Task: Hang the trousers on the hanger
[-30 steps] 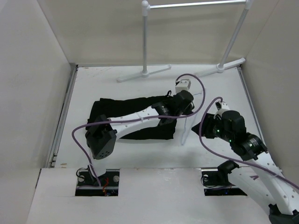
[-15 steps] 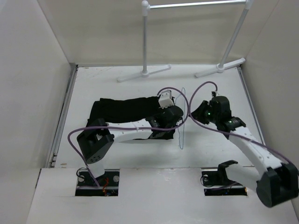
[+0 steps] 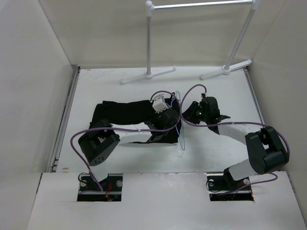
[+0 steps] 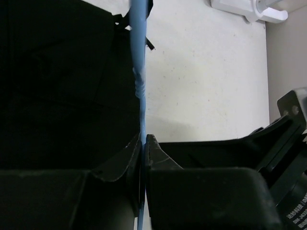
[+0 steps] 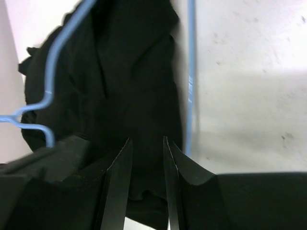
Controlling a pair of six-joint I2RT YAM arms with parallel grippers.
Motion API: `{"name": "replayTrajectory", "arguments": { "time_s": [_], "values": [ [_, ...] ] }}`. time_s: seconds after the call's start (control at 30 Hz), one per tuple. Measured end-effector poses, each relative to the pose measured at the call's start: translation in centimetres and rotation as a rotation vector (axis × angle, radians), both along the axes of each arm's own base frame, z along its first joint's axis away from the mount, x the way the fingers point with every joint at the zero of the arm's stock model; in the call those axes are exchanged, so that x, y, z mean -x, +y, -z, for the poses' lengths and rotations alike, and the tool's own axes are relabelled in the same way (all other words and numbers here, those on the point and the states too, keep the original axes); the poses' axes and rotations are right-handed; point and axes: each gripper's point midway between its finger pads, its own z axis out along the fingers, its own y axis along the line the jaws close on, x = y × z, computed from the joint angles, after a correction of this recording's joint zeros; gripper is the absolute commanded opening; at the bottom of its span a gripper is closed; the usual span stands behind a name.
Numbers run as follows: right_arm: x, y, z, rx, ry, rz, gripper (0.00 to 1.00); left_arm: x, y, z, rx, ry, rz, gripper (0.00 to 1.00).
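Observation:
The black trousers (image 3: 124, 112) lie spread on the white table, left of centre. My left gripper (image 3: 171, 119) is shut on a thin bar of the pale blue hanger (image 3: 181, 139), which stands on edge at the trousers' right end. In the left wrist view the bar (image 4: 138, 72) runs up from the closed gripper (image 4: 144, 140), with the trousers (image 4: 62, 81) on its left. My right gripper (image 3: 190, 113) is just right of the hanger. In the right wrist view it (image 5: 146, 141) is open over the trousers (image 5: 134, 72), with the hanger's bar (image 5: 191, 76) to the right.
A white garment rack (image 3: 201, 5) stands at the back, with feet (image 3: 147, 75) on the table and one foot in the left wrist view (image 4: 244, 7). Pale walls close in the table's left and right sides. Purple cables loop over both arms.
My right gripper has swung left and forward to the trousers' right end. My left gripper has carried the hanger a little left, onto the trousers' edge.

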Motion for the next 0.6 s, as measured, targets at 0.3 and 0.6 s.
{"name": "replayTrajectory", "arguments": {
  "time_s": [0.3, 0.6],
  "values": [
    [-1.3, 0.8, 1.5, 0.005, 0.006, -0.005, 0.49, -0.1, -0.9, 2.9, 0.017, 0.054, 0.026, 0.02],
    [-1.2, 1.8, 4.2, 0.024, 0.069, -0.031, 0.54, -0.6, -0.2, 3.9, 0.008, 0.076, 0.013, 0.02]
  ]
}}
